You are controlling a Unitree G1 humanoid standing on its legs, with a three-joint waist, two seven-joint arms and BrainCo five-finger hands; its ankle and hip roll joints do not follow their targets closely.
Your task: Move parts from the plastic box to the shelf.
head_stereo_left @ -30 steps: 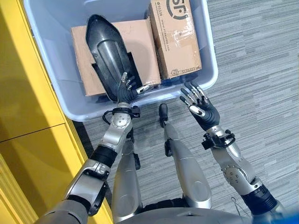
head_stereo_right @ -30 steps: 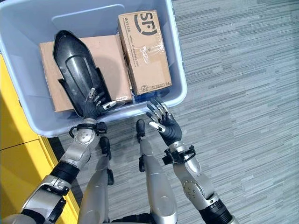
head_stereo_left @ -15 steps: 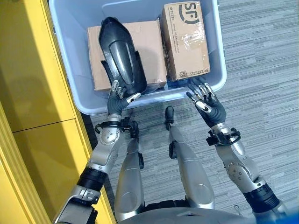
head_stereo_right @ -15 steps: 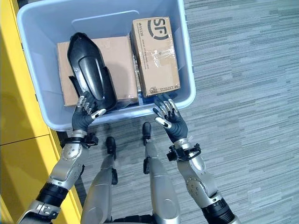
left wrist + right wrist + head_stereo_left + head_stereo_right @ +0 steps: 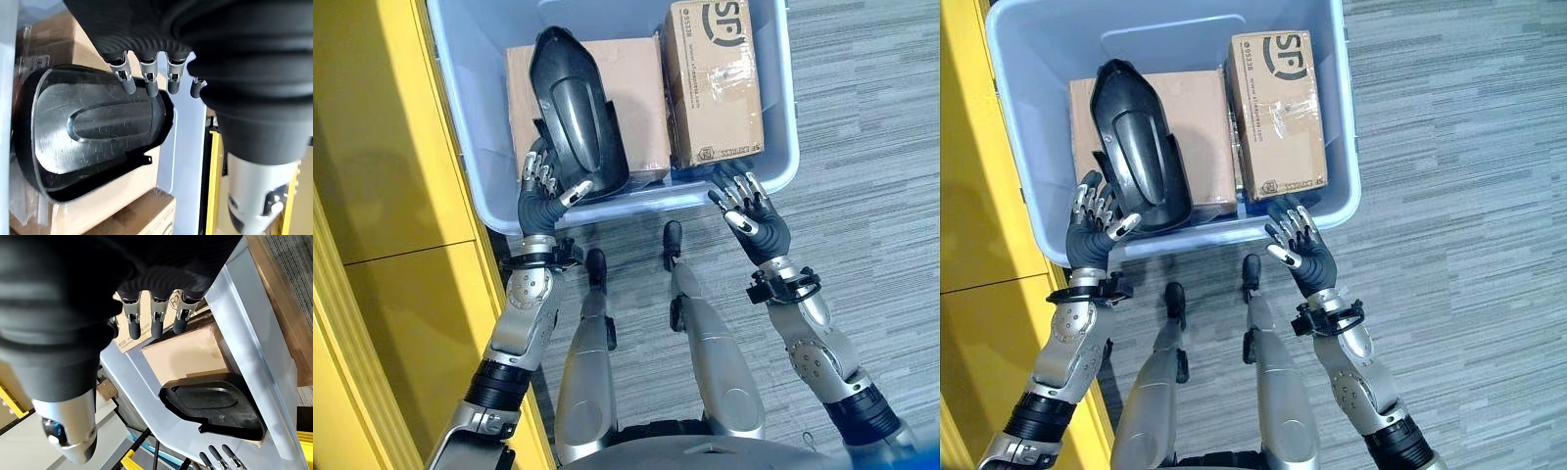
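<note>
The plastic box (image 5: 1013,127) sits on grey carpet, tight against a yellow cabinet (image 5: 382,127). Inside it, a black part (image 5: 1139,147) lies on a flat carton (image 5: 1205,117) next to a taped carton (image 5: 1281,113) (box's far end is cut off). Left hand (image 5: 1092,230) and right hand (image 5: 1301,250) hover at the near rim with fingers spread, holding nothing.

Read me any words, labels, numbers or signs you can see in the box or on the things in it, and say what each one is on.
Taped cardboard box: a large logo at its far end, a brand mark, not quoted here.
Same box: small print along one long edge and small stamps at the near end, too small to read.
Flat cardboard box, black part, plastic box: no print that I can see.
</note>
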